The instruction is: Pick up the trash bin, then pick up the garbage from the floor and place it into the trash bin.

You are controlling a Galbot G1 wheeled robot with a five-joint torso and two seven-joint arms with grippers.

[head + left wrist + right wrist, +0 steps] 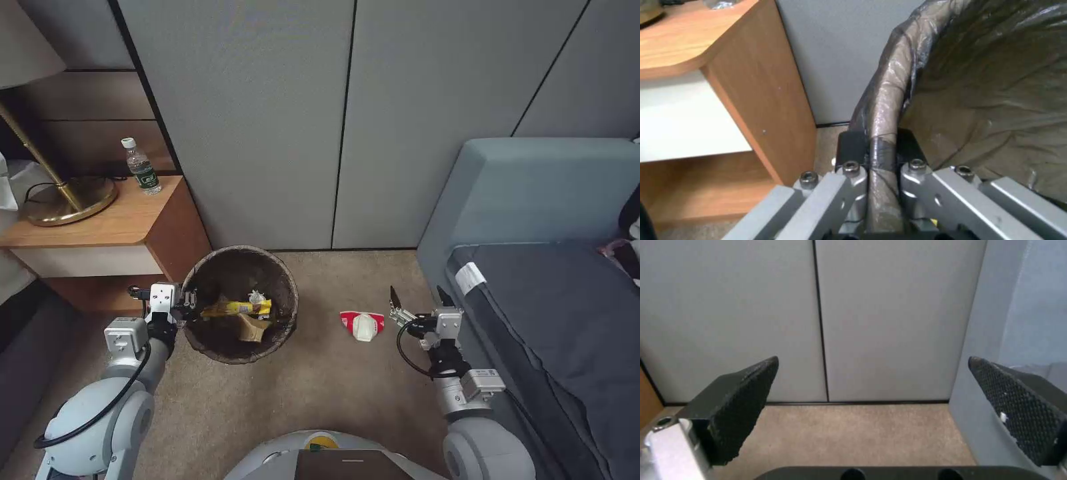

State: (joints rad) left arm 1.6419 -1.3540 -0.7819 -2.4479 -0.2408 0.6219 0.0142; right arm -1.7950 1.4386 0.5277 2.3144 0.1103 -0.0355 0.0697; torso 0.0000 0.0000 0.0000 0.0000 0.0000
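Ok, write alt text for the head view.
The left gripper clamps the rim of the trash bin, which holds a yellow wrapper. On the carpet, a red-and-white packet lies beside the open right gripper.

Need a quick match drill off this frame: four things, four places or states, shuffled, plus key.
1. left hand
2. right hand
3. red-and-white packet
4. clear bottle

A. on the carpet between bin and sofa
B. standing on the wooden nightstand
C. shut on the trash bin rim
D. open, holding nothing

Pairs: 1-C, 2-D, 3-A, 4-B
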